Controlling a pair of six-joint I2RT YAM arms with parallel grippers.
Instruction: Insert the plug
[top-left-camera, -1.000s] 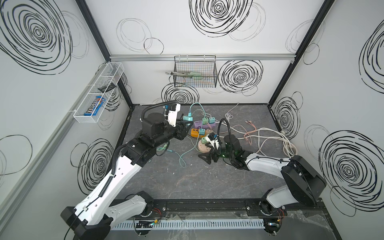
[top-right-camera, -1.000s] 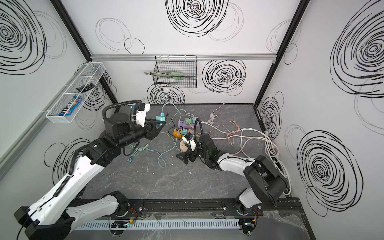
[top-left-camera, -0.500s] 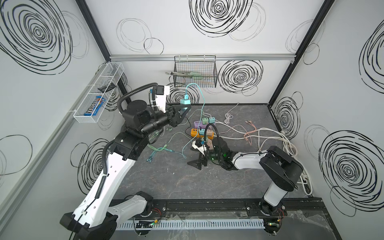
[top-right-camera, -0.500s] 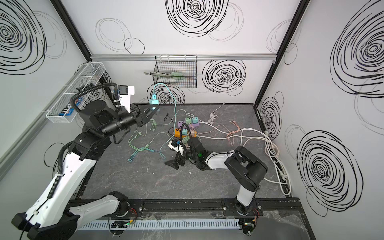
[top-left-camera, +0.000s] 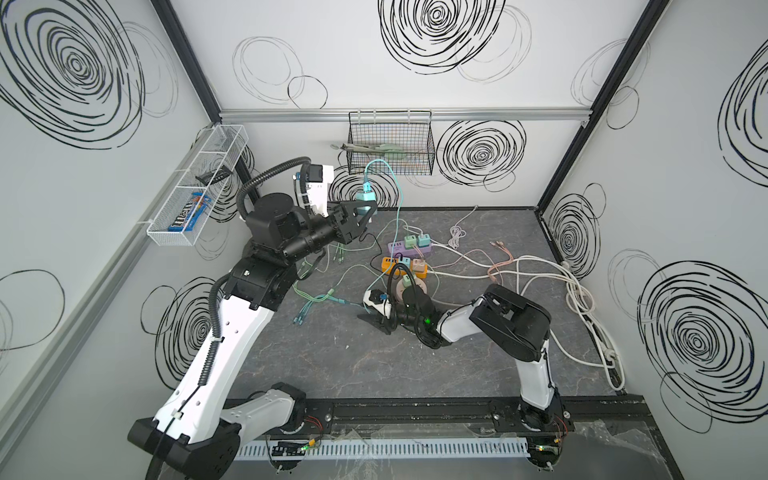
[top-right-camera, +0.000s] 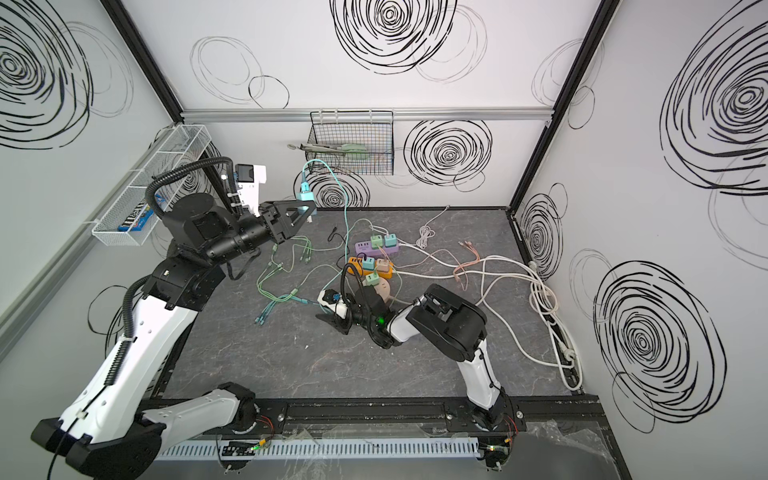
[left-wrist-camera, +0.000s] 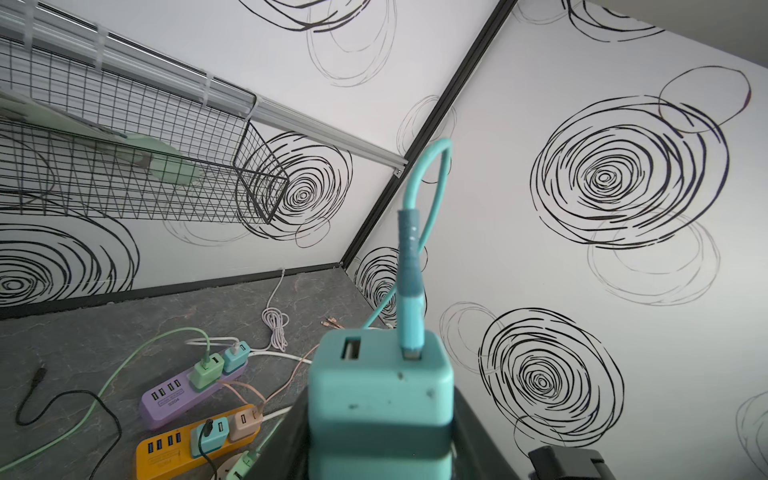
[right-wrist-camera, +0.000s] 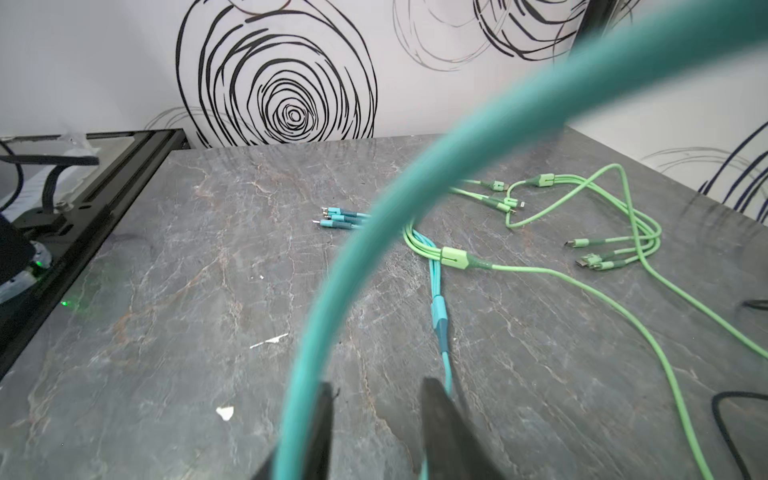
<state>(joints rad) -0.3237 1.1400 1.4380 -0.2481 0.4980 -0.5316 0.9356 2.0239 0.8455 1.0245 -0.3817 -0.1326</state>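
At eleven o'clock my left claw (top-left-camera: 367, 211) pinches the plug (left-wrist-camera: 380, 395); its cable (right-wrist-camera: 415, 187), crossing my spread right claw (right-wrist-camera: 376, 392), could snag.

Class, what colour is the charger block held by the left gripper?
The charger block is teal, like its cable; clearest in the left wrist view.

- My white-and-black left arm (top-left-camera: 237, 332) rears high, centre left; black left gripper (top-left-camera: 365, 209) clamps a teal cube charger (left-wrist-camera: 380, 399).
- My right arm (top-left-camera: 511, 328) folds low, centre; right gripper (right-wrist-camera: 376, 390) parted.
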